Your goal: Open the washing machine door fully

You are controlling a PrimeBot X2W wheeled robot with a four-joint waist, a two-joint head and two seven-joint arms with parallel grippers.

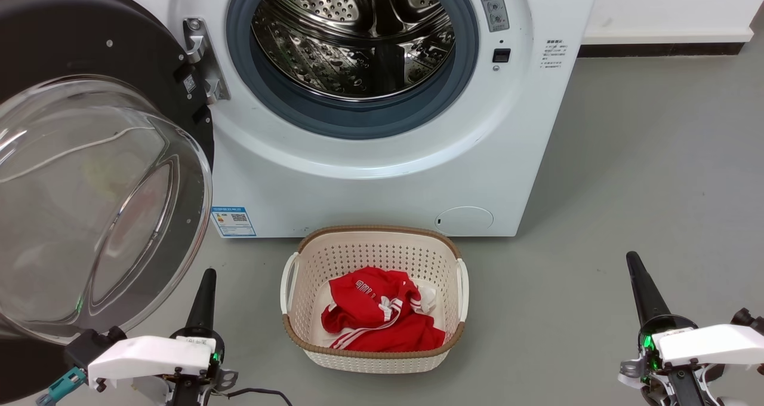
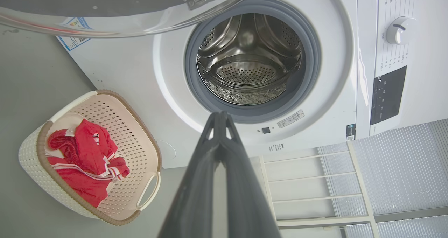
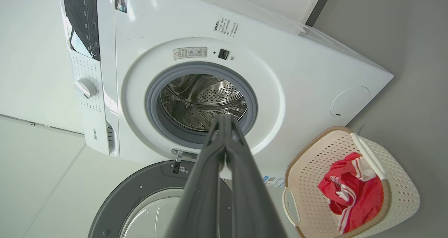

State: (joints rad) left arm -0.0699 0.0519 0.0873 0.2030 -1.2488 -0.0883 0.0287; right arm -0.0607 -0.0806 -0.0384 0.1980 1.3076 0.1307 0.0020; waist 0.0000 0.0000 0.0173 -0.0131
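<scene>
My left claw sat shut and empty at the lower left of the head view, just beside the door's lower rim. My right claw, equally shut on nothing, was well apart. The door hung off the left side of the washing machine, swung wide, so my left arm was nearer.

In the left wrist view the claw pointed at the drum, with the door's edge off to one side.

In the right wrist view the door was a glossy dark disc with a clear bulging bowl, probably near fully open.
</scene>
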